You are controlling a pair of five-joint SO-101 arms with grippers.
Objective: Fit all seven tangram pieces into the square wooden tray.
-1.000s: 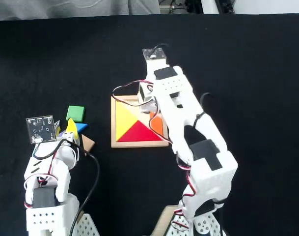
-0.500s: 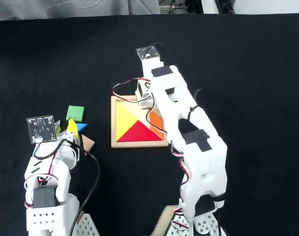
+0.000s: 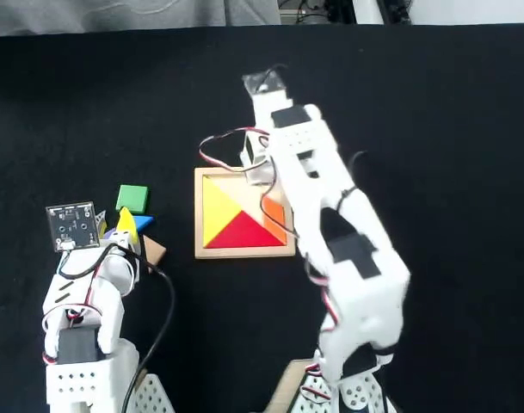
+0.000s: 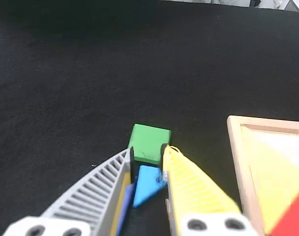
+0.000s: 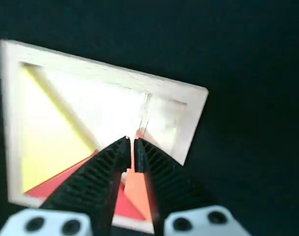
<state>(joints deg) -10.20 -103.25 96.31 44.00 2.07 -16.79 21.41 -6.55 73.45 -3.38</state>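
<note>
Wooden tray is found around the middle of the high view on the black table cloth, and it's only partly filled so far: a big yellow triangle is seated along its left side, a red triangle along the bottom edge, and an orange piece over on the right, partly covered by the arm. Bare wood is seen across the rest of the tray floor in the right wrist view. The right gripper is hung over the middle of the tray with its fingers pinched almost together, and nothing can be made out between them. Over at the left of the high view the loose pieces are bunched up: a green square, a blue triangle just below it, and a tan piece lower down. The left gripper is held spread apart right over that bunch, with the blue triangle lying in the gap and the green square just past the tips.
</note>
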